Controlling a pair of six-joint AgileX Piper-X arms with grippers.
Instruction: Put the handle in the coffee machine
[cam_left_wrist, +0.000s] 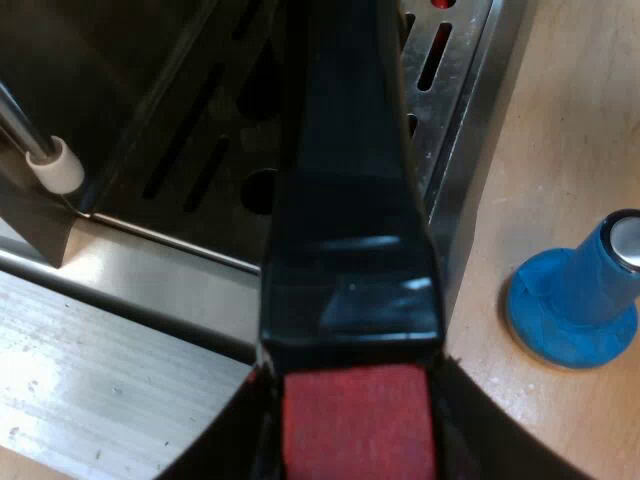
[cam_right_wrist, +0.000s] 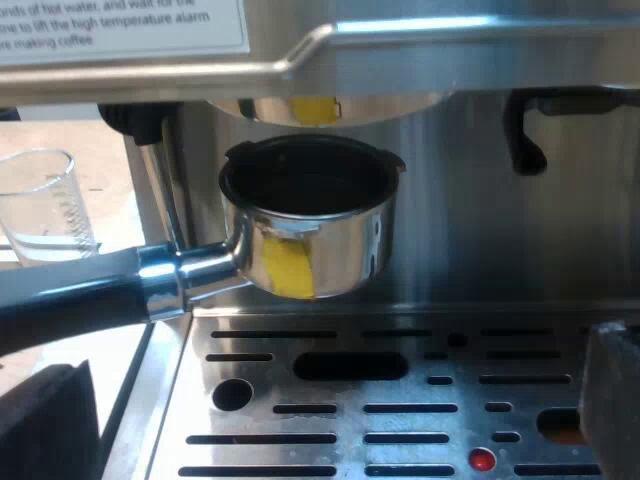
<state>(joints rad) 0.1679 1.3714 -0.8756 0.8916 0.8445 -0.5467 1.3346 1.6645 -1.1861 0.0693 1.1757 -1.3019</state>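
One pale wooden counter (cam_left_wrist: 560, 180) carries one espresso machine (cam_right_wrist: 500, 230), whose slotted steel drip tray (cam_right_wrist: 400, 400) reaches the counter's edge. One metal holder (cam_right_wrist: 310, 240) sits just under the machine's brew head, a little below it. Its dark handle (cam_left_wrist: 350, 200) ends in red, and the left tool (cam_left_wrist: 355, 435) is clamped on that end. The right tool (cam_right_wrist: 320, 440) hovers over the drip tray, spread apart with nothing between. One blue tamper (cam_left_wrist: 570, 300) stands on the counter near the tray. One measuring glass (cam_right_wrist: 45, 205) stands beside the machine.
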